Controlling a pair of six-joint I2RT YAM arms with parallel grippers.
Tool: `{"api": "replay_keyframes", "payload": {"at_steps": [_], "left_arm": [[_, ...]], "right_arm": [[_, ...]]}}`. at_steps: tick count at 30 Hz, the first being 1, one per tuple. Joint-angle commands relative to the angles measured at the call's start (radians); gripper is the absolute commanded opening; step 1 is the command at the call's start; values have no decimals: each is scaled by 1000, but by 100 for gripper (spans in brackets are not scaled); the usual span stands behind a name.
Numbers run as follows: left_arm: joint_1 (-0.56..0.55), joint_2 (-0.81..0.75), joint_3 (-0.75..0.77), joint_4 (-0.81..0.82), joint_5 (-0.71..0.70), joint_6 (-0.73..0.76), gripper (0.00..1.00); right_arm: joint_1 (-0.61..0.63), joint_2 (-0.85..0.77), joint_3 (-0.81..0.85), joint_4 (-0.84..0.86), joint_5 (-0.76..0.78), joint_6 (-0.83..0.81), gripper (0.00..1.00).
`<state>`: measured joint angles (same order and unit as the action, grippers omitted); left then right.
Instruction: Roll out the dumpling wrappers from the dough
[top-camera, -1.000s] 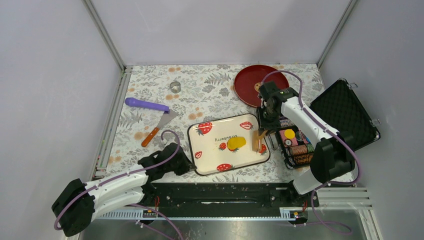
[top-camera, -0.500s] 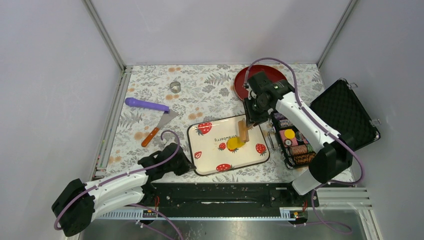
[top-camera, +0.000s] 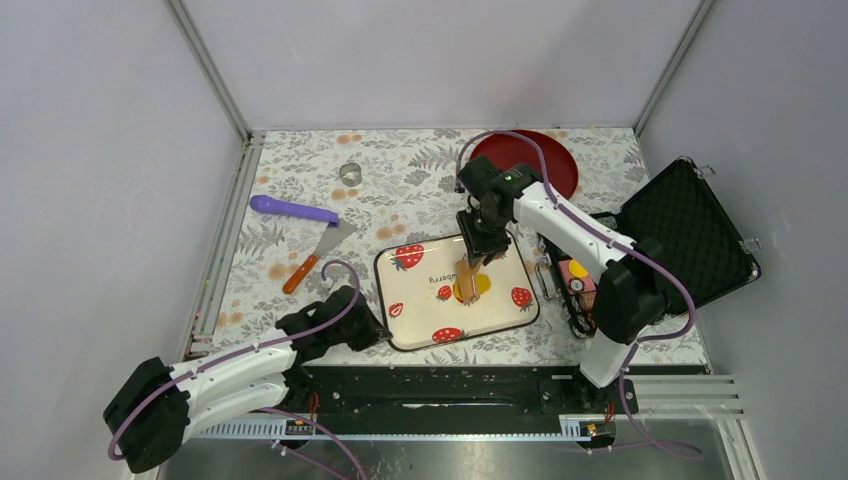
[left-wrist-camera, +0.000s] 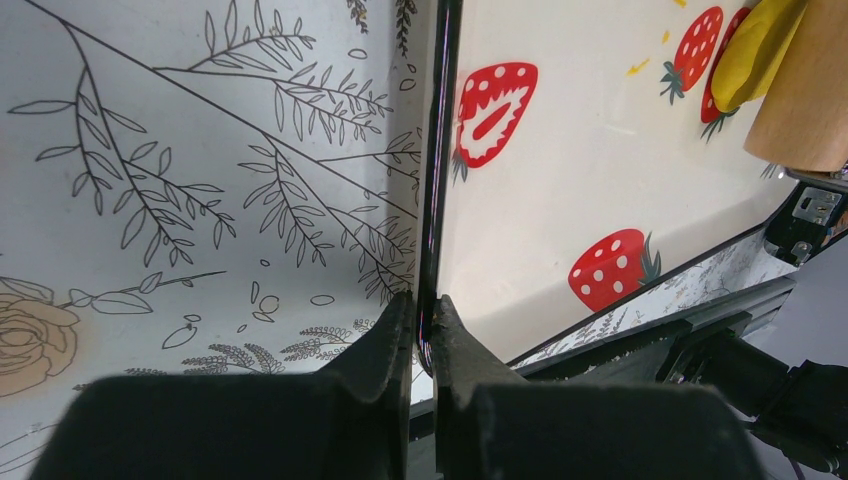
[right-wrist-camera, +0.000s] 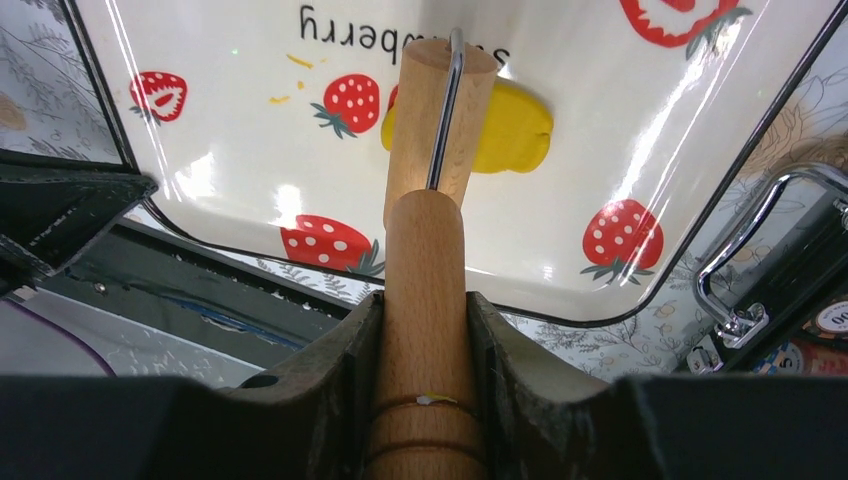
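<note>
Bench (top-camera: 420, 180), floral cover. Tray (top-camera: 420, 312) with a strawberry print sits at the middle of the near edge.

Dough (top-camera: 482, 286): one yellow lump, lying near the middle of the tray, flattened, with an irregular outline; the right wrist view shows it clearly (right-wrist-camera: 510, 130).

Right gripper (top-camera: 483, 240): fingers closed around the wooden handle of a roller (top-camera: 466, 272), with the handle seated between both pads (right-wrist-camera: 340, 400). The roller's drum hangs over the left part of the dough. Cannot tell whether it is pressing on it.

Left gripper (left-wrist-camera: 425, 310): pinched shut on the tray's dark rim at its near-left corner, one finger outside and one inside.

Elsewhere on the bench:
- Purple-handled tool (top-camera: 292, 209) and scraper (top-camera: 315, 255) lie towards the left edge.
- Small metal ring (top-camera: 350, 172) is near the far edge.
- Red plate (top-camera: 545, 160) is at the far-right corner.
- Open black case (top-camera: 690, 225) stands along the right edge.
</note>
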<state>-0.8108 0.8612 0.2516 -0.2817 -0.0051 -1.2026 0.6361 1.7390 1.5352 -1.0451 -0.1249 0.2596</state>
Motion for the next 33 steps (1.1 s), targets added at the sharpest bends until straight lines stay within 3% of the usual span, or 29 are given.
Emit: {"api": "replay_keyframes", "payload": {"at_steps": [1, 33], "left_arm": [[3, 16, -11, -60, -41, -3, 0], [2, 33, -1, -59, -39, 2, 0]], "right_arm": [[12, 8, 74, 17, -30, 8, 0], [60, 78, -49, 70, 26, 2, 0]]}}
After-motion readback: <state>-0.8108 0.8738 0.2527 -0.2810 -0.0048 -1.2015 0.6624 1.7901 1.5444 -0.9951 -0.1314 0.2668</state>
